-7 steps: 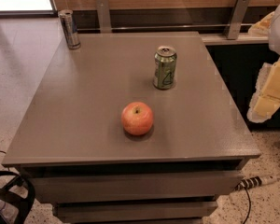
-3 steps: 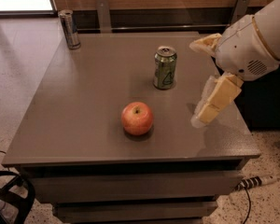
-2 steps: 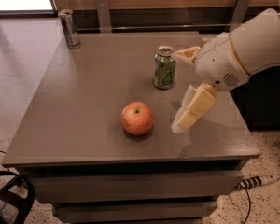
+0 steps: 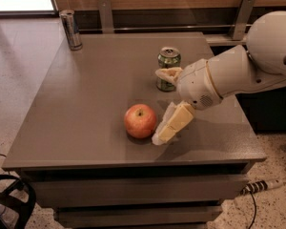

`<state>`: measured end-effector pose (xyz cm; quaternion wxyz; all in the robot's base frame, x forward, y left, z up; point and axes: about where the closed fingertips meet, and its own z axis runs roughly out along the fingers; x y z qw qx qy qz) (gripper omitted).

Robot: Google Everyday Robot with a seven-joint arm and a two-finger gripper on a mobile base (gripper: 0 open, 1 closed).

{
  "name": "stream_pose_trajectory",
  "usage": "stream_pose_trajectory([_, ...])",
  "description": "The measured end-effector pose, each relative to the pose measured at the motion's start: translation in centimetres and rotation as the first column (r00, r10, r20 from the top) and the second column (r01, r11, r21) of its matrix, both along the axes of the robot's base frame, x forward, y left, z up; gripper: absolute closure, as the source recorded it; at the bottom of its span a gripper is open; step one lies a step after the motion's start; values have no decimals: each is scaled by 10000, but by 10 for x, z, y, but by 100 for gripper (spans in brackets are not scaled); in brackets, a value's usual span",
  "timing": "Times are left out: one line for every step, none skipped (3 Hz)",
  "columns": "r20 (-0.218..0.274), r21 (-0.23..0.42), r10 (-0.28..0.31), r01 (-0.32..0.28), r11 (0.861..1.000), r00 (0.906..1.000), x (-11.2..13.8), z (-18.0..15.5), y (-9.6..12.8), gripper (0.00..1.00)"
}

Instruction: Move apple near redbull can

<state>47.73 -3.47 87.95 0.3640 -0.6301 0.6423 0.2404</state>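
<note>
The apple (image 4: 140, 120) sits near the middle of the desk (image 4: 86, 104), toward its near edge. It is well apart from the redbull can (image 4: 71, 30), which stands upright at the far left corner, so the gap the task must close is still whole. The gripper (image 4: 158, 106) hangs just right of the apple with its two fingers spread wide. The lower one slants down to the desk beside the fruit's right flank, and the upper one is up near the green can (image 4: 168, 68). That wide spread seems meant for a round fruit. The arm (image 4: 238, 70) reaches in from the right. Nothing is gripped, and whether the lower finger touches the apple cannot be told.
</note>
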Motion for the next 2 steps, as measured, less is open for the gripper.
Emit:
stream_pose_trajectory([-2,623,202,-201,9979,9998,3,-13,16,0])
stream_pose_trajectory([-22,902,299,-296,9955,9996,3,-23,24,0])
